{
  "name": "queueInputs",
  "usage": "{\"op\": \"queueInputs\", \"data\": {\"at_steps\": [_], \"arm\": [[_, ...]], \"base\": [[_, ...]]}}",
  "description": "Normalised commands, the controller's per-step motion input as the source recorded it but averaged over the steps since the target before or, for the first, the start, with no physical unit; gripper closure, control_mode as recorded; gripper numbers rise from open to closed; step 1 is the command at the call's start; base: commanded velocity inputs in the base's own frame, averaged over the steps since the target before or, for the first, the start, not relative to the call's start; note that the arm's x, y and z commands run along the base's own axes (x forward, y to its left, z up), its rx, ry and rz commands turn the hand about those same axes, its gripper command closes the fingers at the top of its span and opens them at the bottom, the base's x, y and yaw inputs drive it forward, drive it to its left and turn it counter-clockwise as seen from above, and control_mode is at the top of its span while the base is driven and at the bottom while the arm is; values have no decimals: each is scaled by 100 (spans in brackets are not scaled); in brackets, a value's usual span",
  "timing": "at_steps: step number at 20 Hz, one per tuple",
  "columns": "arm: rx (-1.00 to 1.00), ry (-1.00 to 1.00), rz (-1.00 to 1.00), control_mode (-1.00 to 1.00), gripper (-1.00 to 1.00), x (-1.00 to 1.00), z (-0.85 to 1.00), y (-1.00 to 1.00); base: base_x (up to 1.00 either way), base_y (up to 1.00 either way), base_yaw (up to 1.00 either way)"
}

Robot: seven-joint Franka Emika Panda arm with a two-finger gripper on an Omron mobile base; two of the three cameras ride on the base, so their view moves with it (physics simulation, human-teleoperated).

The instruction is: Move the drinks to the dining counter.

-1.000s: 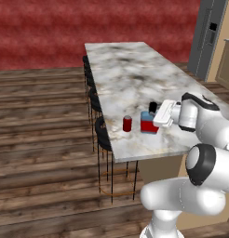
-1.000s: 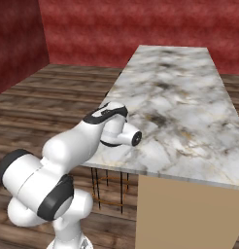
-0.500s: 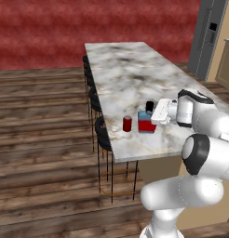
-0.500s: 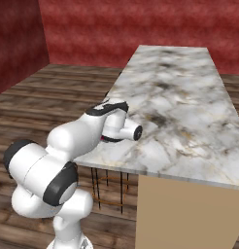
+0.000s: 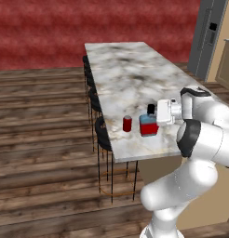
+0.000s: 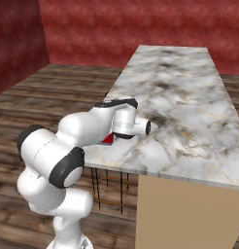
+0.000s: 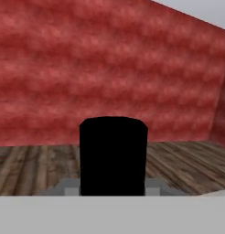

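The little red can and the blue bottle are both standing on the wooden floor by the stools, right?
Not on the floor. The left base view shows the blue bottle held in the gripper and the red can standing upright on the dining counter, near its stool-side edge, above the stools.

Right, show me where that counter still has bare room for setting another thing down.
The dining counter is bare along its whole far stretch, beyond the bottle. A narrow strip lies bare between the can and the stool-side edge. It is crowded at the near end, where can, bottle and the tool are close together.
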Motion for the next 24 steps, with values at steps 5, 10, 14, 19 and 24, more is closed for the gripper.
{"op": "queueInputs", "data": {"at_steps": [5,10,14,19,24], "arm": [[0,0,14,-100,100,0,-10,0],[0,-2,6,-100,100,0,-31,0],[0,0,3,-100,100,0,-39,3],[2,-2,1,-100,100,9,-10,0],[4,-3,0,-100,100,20,-1,0]], "base": [[0,0,0],[0,0,0],[0,0,0],[0,0,0],[0,0,0]]}}
